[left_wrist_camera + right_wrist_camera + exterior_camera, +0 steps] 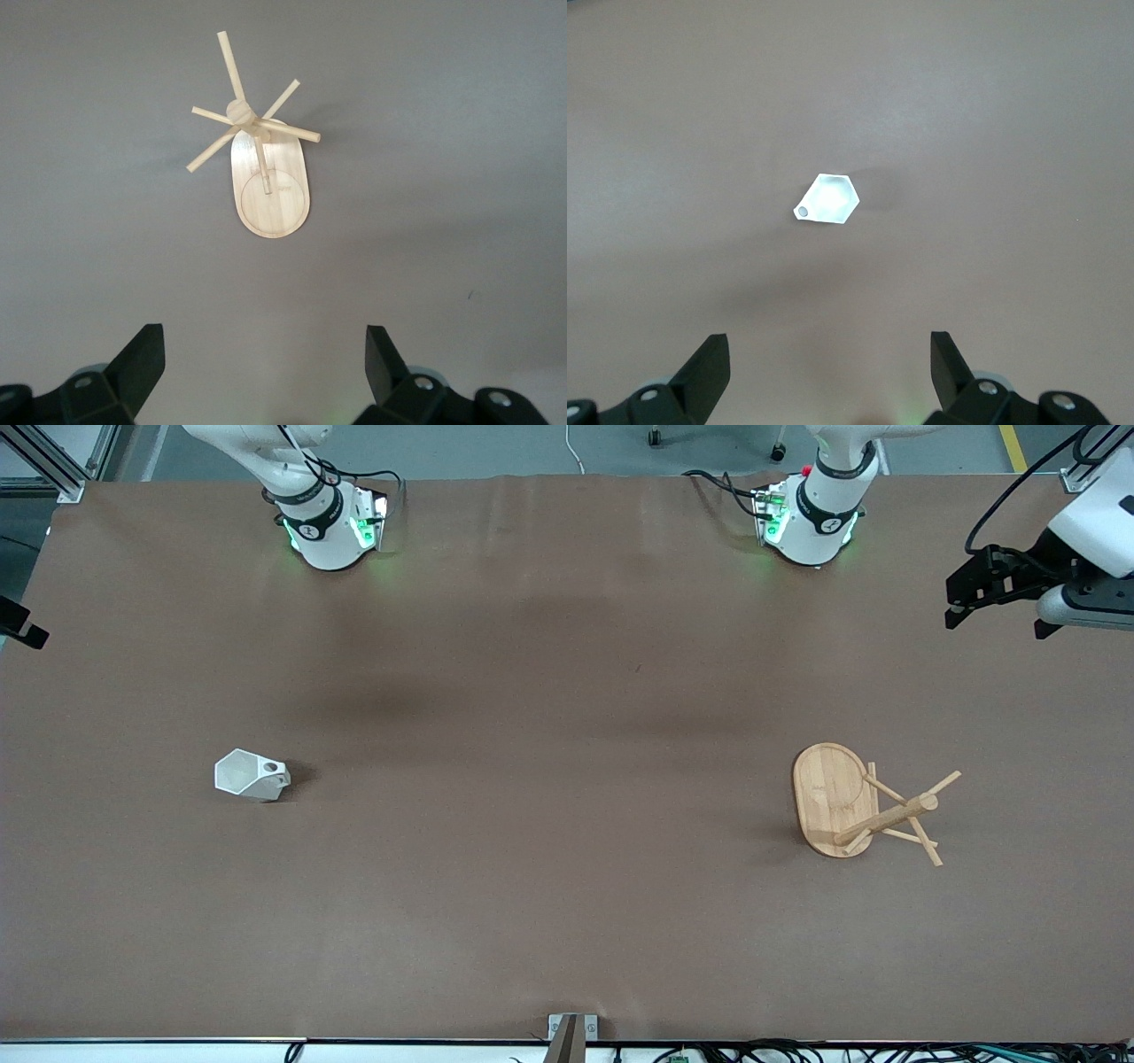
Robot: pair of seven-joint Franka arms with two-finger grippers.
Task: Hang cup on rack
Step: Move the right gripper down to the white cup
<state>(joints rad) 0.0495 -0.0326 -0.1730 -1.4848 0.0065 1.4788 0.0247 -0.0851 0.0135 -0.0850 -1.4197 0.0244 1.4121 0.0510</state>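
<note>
- The white faceted cup (252, 775) stands on the brown tabletop (549, 850) toward the right arm's end, its blocky handle with the round hole turned toward the rack.
- The right gripper (830, 376) hangs high above the cup, jaws spread wide and empty.
- The bamboo mug rack (864, 806) stands upright toward the left arm's end, well apart from the cup, its oval base flat and its thin pegs bare.
- The left gripper (997, 593) hovers high over the tabletop, jaws wide apart, holding nothing.
</note>
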